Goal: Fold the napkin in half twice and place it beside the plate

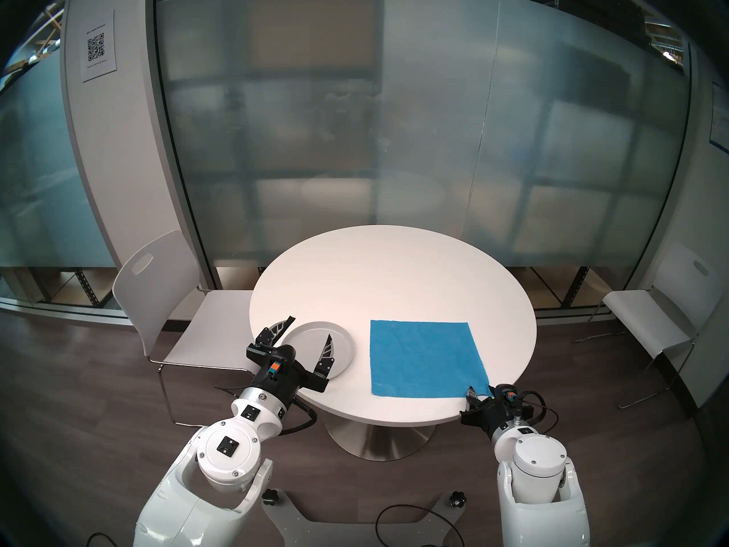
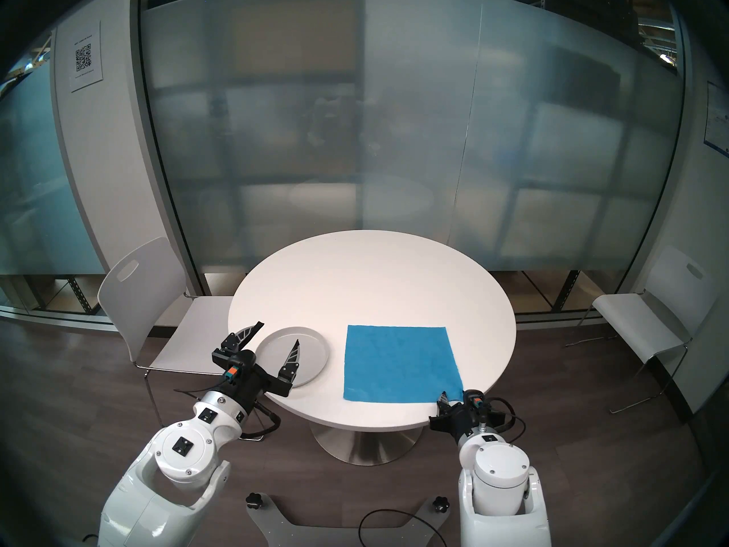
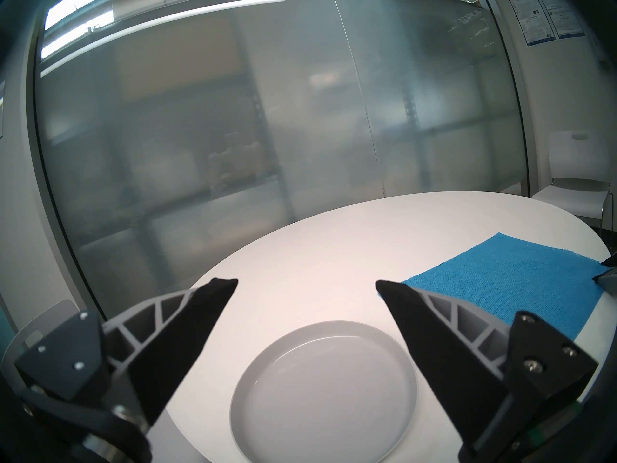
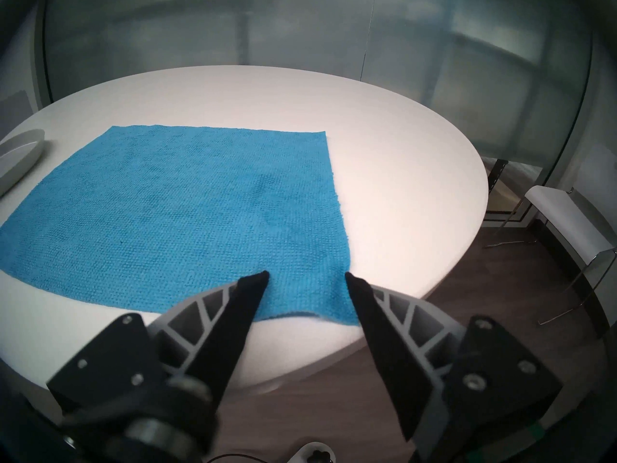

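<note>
The blue napkin (image 1: 424,358) (image 4: 187,201) lies spread flat on the right half of the round white table (image 1: 374,278). Its near right corner reaches the table's edge. My right gripper (image 1: 479,392) (image 4: 306,274) is at that corner. Its jaws stand apart, with the corner of the cloth between the fingertips. The pale grey plate (image 1: 305,337) (image 3: 320,385) sits left of the napkin, close to the table's near left edge. My left gripper (image 1: 311,326) (image 3: 305,282) hovers over the plate, wide open and empty.
A white chair (image 1: 157,297) is pushed against the table's left side. Another white chair (image 1: 666,309) stands off to the right. A frosted glass wall runs behind the table. The robot's base and cables are on the floor in front.
</note>
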Controlling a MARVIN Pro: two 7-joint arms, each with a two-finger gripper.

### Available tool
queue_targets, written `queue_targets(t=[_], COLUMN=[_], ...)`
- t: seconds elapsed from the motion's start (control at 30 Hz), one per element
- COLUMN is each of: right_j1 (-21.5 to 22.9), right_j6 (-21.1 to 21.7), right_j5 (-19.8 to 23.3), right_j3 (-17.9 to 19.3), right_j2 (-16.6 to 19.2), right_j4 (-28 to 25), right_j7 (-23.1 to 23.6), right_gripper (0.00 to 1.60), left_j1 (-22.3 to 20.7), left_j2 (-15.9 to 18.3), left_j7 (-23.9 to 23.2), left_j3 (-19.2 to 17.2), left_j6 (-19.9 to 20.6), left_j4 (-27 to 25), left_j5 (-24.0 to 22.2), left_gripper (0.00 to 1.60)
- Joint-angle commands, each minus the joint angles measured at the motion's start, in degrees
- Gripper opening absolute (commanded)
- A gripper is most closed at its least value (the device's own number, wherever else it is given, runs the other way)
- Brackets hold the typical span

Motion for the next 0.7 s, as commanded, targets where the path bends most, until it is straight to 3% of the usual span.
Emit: queue_targets(t=[0.0, 0.03, 0.1, 0.47, 0.67], right_j1=[0.2, 0.2, 0.2, -0.1, -0.2], right_j6=[-0.4, -0.4, -0.4, -0.8, -1.1], right_j5=[0.4, 0.4, 0.5, 0.7, 0.7], right_j3=[0.2, 0.2, 0.2, 0.2, 0.2], right_j2=[-0.3, -0.3, -0.3, -0.5, -0.5], right_j4=[0.1, 0.1, 0.2, -0.3, -0.2], right_j7=[-0.1, -0.1, -0.1, 0.0, -0.1], right_gripper=[1.05, 0.97, 0.97, 1.13, 1.14], left_j1=[0.0, 0.0, 0.0, 0.0, -0.4], left_j2=[0.0, 0.0, 0.0, 0.0, 0.1], left_j7=[0.0, 0.0, 0.0, 0.0, 0.2], left_j3=[0.0, 0.0, 0.0, 0.0, 0.3], left_j6=[-0.1, -0.1, -0.1, -0.1, -0.7], left_j4=[-1.1, -1.1, -1.1, -1.1, -0.9], left_j5=[0.0, 0.0, 0.0, 0.0, 0.7], left_gripper=[1.6, 1.6, 1.6, 1.6, 1.6])
